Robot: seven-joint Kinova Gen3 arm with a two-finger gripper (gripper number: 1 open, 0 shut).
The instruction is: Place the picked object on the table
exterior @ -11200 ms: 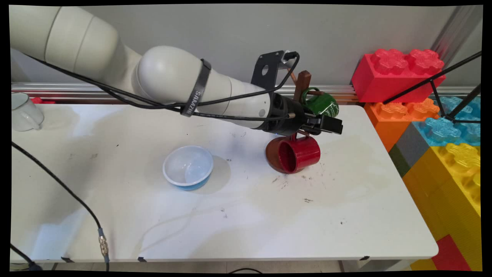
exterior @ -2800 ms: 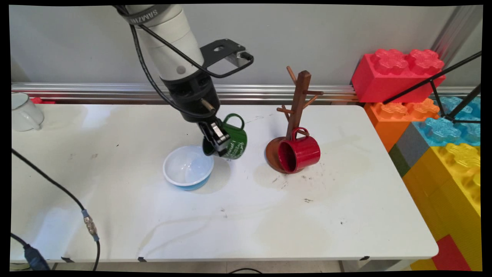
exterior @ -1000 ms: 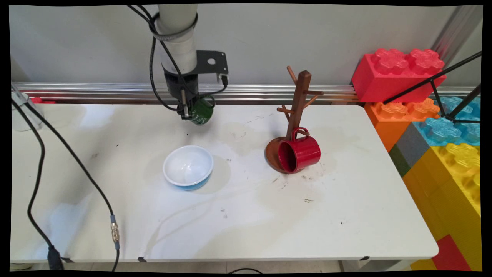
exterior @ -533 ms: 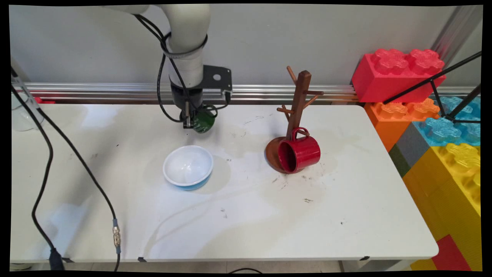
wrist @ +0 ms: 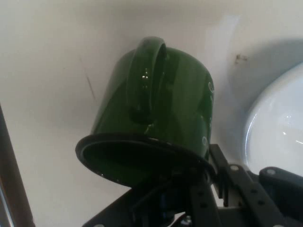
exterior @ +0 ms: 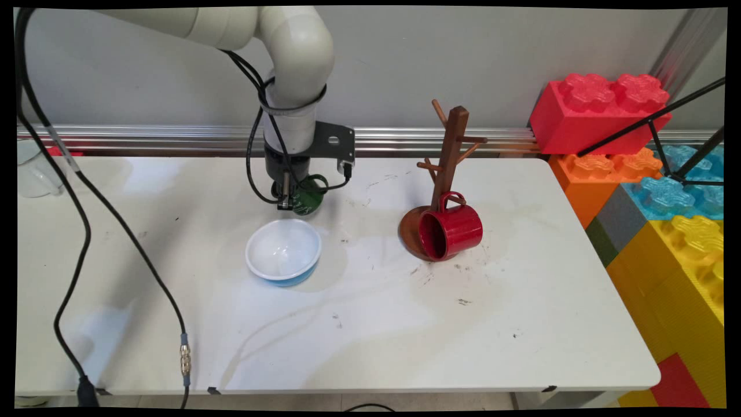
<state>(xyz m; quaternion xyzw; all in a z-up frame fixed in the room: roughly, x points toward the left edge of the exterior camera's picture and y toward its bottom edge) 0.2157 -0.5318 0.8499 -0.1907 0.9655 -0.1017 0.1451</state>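
My gripper points straight down at the table and is shut on the rim of a green mug. The hand view shows the green mug close up, handle toward the camera, with one black finger on the outside of its rim and the other inside. The mug hangs just above the table, behind a white bowl with a blue outside, whose edge shows at the right of the hand view.
A brown wooden mug tree stands to the right with a red mug hung low on it. A pale mug sits at the far left. Large coloured toy bricks are stacked off the table's right end. Black cables hang at the left.
The gripper has carried the green mug from the tree leftward, then down and a little nearer over the last second, to just behind the bowl.
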